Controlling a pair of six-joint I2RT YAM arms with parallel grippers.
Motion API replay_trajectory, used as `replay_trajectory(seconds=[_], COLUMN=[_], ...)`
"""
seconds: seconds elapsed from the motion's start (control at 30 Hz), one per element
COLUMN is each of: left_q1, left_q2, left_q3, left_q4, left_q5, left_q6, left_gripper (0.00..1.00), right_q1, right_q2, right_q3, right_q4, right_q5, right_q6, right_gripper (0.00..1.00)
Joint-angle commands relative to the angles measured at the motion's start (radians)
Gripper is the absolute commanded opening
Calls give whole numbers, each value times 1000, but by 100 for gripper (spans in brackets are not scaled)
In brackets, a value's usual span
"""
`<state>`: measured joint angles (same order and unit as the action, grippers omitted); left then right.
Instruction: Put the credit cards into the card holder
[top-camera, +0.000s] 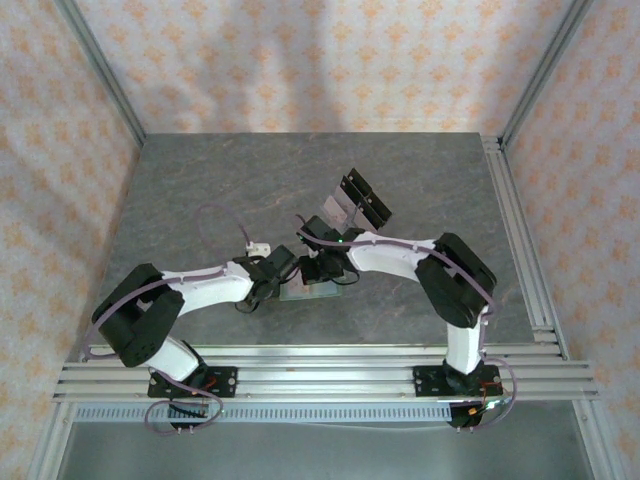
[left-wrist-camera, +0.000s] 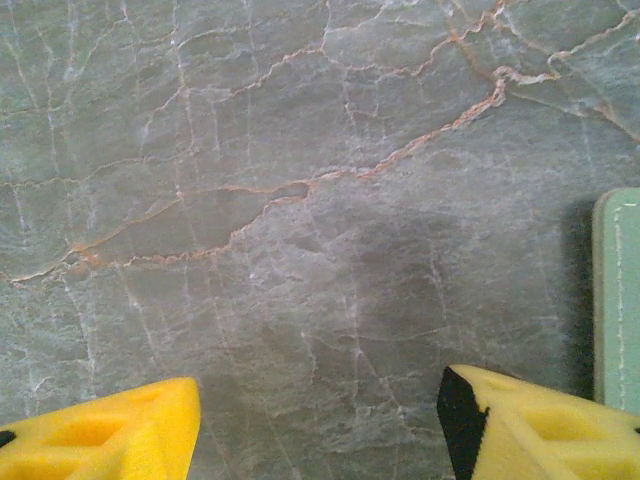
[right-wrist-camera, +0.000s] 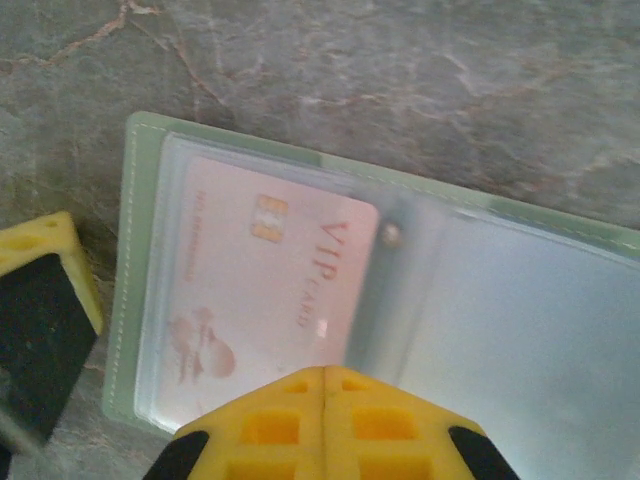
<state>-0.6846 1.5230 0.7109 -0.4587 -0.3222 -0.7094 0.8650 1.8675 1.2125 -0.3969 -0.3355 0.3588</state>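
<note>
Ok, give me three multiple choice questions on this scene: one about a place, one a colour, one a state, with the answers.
1. Where is the VIP card? A loose on the bare table; B inside a clear sleeve of the open card holder; C in the acrylic rack.
2. The card holder's rim is: A red; B black; C pale green.
3. The right gripper is: A shut; B wide open; C clamped on a card.
Answers: B, clear film covers it; C, a green border frames the sleeves; A, its yellow fingertips meet with nothing between.
</note>
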Motion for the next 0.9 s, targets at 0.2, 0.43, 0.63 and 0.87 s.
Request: replay_trajectory(seconds=[0.2, 0.43, 0.63, 0.87], left_q1=[8, 8, 8, 8], left_q2=[32, 48, 57, 66], left_q3=[8, 8, 5, -1], left_q4=[-36, -20, -10, 8], left_q5=[-39, -34, -31, -21], left_q6=[-27, -24, -21, -16], left_gripper=[66, 66, 66, 66], right_q1=[-14, -14, -14, -11], right_q2=[-21, 2, 34, 65], right_q3=[-41, -22, -6, 14], right_q4=[29, 33, 39, 48], right_q5=[16, 3, -9, -27], right_q6=[17, 14, 14, 18], right_gripper=[1, 0, 0, 0])
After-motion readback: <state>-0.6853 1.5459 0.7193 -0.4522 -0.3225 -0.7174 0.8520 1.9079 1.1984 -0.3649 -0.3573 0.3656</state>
